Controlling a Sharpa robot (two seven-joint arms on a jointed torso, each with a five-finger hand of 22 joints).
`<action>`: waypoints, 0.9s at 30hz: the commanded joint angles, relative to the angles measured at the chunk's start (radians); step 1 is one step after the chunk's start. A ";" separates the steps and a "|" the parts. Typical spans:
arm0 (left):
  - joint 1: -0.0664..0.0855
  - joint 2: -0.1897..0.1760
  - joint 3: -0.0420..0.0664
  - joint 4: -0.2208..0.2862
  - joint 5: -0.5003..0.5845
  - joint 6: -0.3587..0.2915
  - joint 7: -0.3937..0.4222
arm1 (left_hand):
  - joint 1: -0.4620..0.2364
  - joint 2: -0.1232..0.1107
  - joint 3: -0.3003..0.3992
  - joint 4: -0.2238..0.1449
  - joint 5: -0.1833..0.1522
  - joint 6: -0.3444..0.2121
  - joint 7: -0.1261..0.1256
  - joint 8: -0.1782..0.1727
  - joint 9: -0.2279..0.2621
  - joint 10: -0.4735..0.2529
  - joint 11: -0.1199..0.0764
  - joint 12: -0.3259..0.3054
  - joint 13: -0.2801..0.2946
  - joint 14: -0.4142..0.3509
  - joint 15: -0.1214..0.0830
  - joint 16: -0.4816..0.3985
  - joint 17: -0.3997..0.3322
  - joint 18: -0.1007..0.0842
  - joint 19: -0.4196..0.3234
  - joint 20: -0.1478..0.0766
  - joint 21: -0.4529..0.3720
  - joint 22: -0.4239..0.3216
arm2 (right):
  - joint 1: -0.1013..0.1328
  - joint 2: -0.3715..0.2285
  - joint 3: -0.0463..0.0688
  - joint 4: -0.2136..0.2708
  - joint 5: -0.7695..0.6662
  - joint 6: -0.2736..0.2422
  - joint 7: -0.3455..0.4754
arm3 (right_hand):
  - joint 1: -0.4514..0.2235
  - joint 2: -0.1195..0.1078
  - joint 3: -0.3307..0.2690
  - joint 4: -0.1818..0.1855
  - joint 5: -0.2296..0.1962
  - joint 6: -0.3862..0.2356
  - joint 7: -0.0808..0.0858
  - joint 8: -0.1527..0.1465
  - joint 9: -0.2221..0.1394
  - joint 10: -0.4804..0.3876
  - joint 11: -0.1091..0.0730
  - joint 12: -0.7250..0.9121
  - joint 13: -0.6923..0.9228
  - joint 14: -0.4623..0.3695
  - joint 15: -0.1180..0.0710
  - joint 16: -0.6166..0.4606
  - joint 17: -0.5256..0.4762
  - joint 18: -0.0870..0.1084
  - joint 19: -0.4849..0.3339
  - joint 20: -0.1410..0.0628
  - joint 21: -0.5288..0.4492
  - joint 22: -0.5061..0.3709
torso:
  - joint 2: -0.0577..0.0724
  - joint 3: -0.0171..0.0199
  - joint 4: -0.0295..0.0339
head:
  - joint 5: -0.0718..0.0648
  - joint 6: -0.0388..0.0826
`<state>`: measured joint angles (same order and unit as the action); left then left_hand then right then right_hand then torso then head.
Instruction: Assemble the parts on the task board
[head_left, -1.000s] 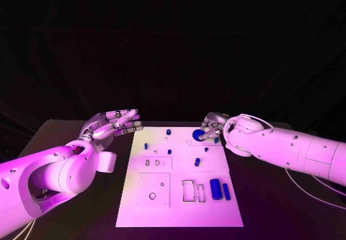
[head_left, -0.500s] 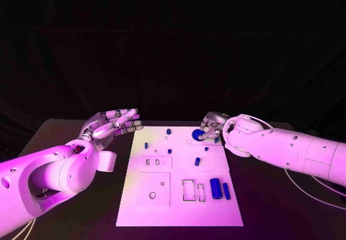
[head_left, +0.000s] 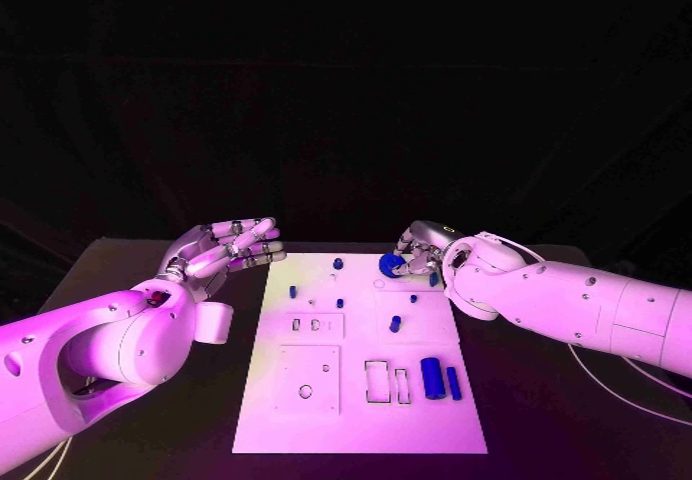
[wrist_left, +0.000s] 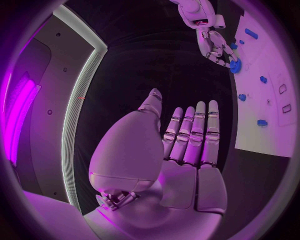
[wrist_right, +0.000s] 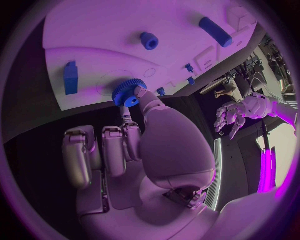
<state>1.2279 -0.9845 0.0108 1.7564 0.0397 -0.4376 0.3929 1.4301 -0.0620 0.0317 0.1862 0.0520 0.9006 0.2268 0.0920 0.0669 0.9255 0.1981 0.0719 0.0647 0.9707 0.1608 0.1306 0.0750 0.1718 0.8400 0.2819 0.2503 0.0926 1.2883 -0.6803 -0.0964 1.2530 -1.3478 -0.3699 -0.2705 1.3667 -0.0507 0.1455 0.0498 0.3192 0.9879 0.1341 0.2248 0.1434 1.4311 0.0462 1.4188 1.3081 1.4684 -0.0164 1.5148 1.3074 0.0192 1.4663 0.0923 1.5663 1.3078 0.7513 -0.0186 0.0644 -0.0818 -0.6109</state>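
The white task board (head_left: 361, 410) lies in the middle of the table. My right hand (head_left: 421, 252) is over the board's far right corner and pinches a blue toothed gear (head_left: 392, 265) between its thumb and a finger. In the right wrist view the gear (wrist_right: 128, 92) hangs just above a round recess in the board (wrist_right: 94, 30), while the other fingers (wrist_right: 103, 150) are curled back. My left hand (head_left: 231, 248) hovers off the board's far left corner, fingers straight and together, holding nothing. In the left wrist view, the left hand (wrist_left: 181, 145) faces the right hand (wrist_left: 215, 47).
Small blue pegs (head_left: 338, 263) stand along the board's far half, and one more (head_left: 394, 323) stands at mid-board. Two blue cylinders (head_left: 430, 375) lie at the near right beside rectangular slots (head_left: 376, 381). A blue block (wrist_right: 70, 77) sits close to the gear.
My right hand has carried the gear a little toward the board's far edge and to the left. The left hand has stayed where it was.
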 joint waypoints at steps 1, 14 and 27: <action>0.001 0.001 0.001 0.001 -0.006 0.017 0.003 | 0.004 0.004 -0.001 -0.005 -0.001 0.002 0.003 -0.004 0.000 -0.004 -0.002 -0.003 -0.001 0.004 0.000 -0.007 0.001 0.013 0.004 0.001 0.004 -0.001 | 0.000 -0.004 0.000 0.019 -0.022 -0.039 0.015 | -0.004 0.008 0.007 -0.001 0.001 0.019 -0.008 0.001 0.005 0.008 -0.002 0.003 0.092 0.077 -0.008 0.007 0.147 -0.019 0.105 -0.004 0.004 0.263 | 0.000 -0.0006 0.0001 | 0.001 0.000; 0.001 0.004 0.001 -0.001 -0.006 0.018 0.000 | 0.005 0.004 -0.001 -0.006 -0.001 0.001 0.003 -0.005 0.000 -0.005 -0.002 -0.004 -0.001 0.004 0.000 -0.007 0.001 0.012 0.004 0.001 0.004 -0.001 | 0.009 0.056 0.001 0.086 -0.118 -0.041 0.002 | -0.009 0.008 0.017 0.001 0.004 0.025 -0.010 -0.002 0.005 0.011 -0.003 0.007 0.096 0.078 -0.009 0.008 0.148 -0.019 0.105 -0.005 0.004 0.263 | -0.001 -0.0011 0.0031 | 0.004 -0.001; 0.001 0.011 0.001 -0.004 -0.006 0.018 -0.001 | 0.005 0.004 -0.001 -0.006 -0.001 0.001 0.003 -0.005 0.000 -0.005 -0.002 -0.004 -0.001 0.004 0.000 -0.007 0.001 0.012 0.004 0.001 0.004 -0.001 | -0.010 0.171 -0.004 0.007 -0.141 -0.025 0.003 | -0.011 0.008 0.021 0.002 0.005 0.025 -0.010 -0.005 0.005 0.010 -0.004 0.006 0.096 0.078 -0.009 0.007 0.147 -0.019 0.105 -0.006 0.004 0.263 | 0.000 -0.0014 0.0024 | 0.008 -0.003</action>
<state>1.2279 -0.9767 0.0108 1.7512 0.0393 -0.4372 0.3881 1.4301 -0.0620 0.0317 0.1863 0.0520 0.9006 0.2268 0.0920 0.0669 0.9255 0.1980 0.0719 0.0647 0.9706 0.1608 0.1267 0.0750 0.1716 0.8400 0.2819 0.2503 0.0927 1.2804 -0.5142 -0.0998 1.2640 -1.4610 -0.4037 -0.2701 1.3605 -0.0451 0.1621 0.0525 0.3212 0.9913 0.1374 0.2127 0.1433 1.4346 0.0427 1.4228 1.3078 1.4648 -0.0199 1.5184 1.3081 0.0064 1.4662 0.0924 1.5663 1.3075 0.7512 -0.0198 0.0668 -0.0748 -0.6132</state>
